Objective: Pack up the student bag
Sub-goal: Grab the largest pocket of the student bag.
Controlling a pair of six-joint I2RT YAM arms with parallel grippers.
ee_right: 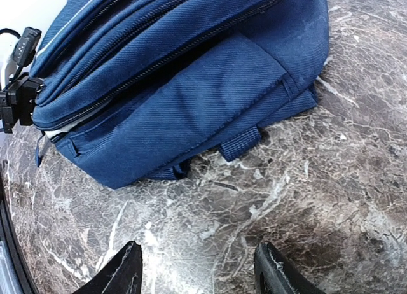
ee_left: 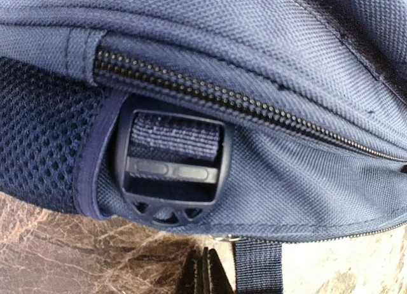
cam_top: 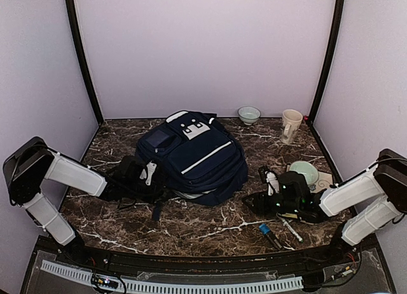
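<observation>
Marble tabletop (cam_top: pixel 210 227), student bag (cam_top: pixel 194 157) centre frame. L gripper (ee_left: pixel 202 278) at bottom edge under buckle (ee_left: pixel 168 173), jaws nearly together; R gripper (ee_right: pixel 198 276) spread wide, empty.

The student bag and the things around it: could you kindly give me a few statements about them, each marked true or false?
1. The student bag lies on the marble table. True.
2. The right gripper is clamped on the bag. False: its fingers stand apart over bare table, short of the bag.
3. The zipper in the left wrist view is open. False: the visible stretch is closed.
4. A mug stands at the table's back right. True.
</observation>
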